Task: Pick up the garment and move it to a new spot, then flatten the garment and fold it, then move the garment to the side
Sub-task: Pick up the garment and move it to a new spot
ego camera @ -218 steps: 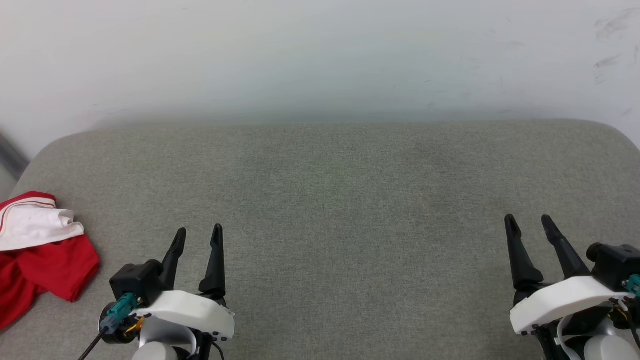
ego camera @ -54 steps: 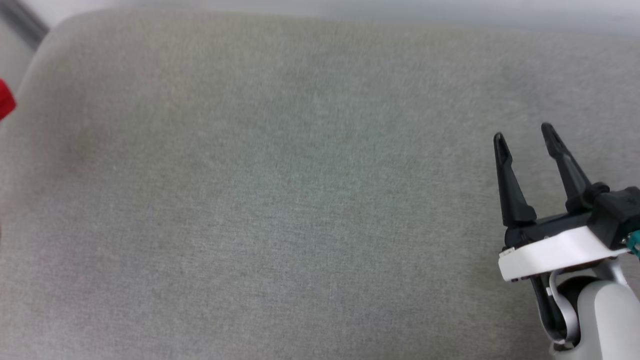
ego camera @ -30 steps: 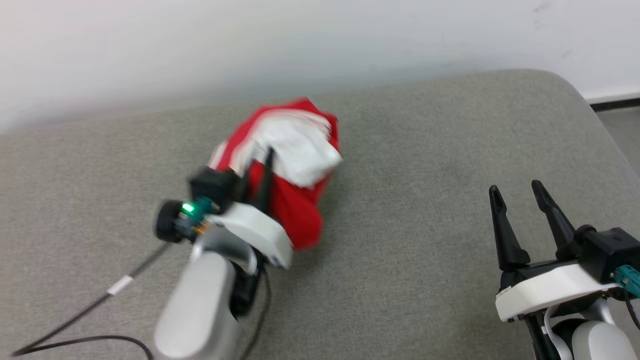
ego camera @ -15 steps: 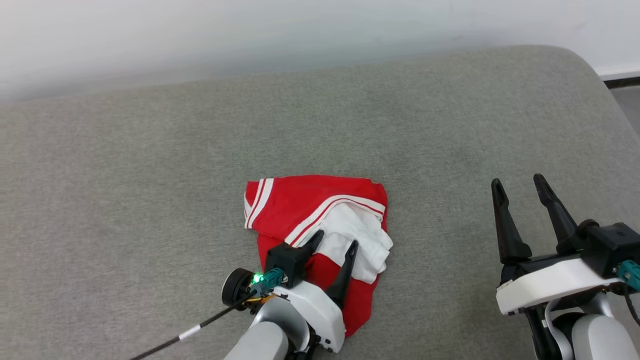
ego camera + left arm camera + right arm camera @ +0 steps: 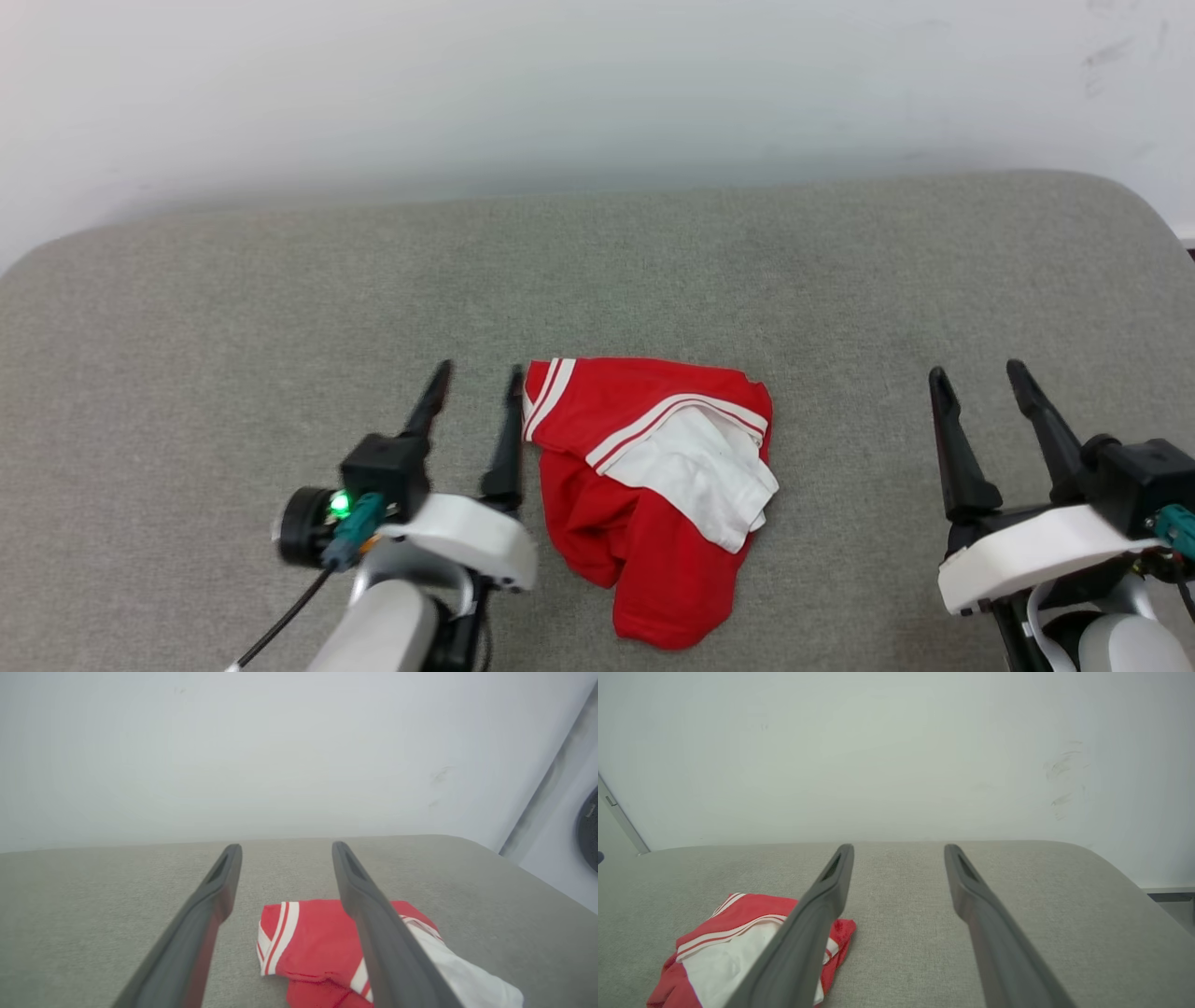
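Observation:
The garment (image 5: 644, 467) lies crumpled in the middle of the grey cushion, red with a white sleeve and striped trim on top. Its lettering is hidden in the folds. My left gripper (image 5: 476, 378) stands open just left of the garment, its right finger close to the striped corner, with nothing between the fingers. In the left wrist view the garment (image 5: 308, 942) lies ahead and to the right of that open gripper (image 5: 285, 851). My right gripper (image 5: 980, 378) stands open well to the right. Its wrist view shows the garment (image 5: 733, 947) at the lower left, beyond the open gripper (image 5: 899, 851).
The grey cushioned surface (image 5: 280, 308) has rounded corners and ends against a white wall (image 5: 597, 84) at the back. A black cable (image 5: 275, 621) trails from my left wrist. Bare cushion lies on both sides of the garment.
My left gripper has stayed open and pulled back left of the garment on the cushion's middle. The camera has shifted. The right gripper stays open.

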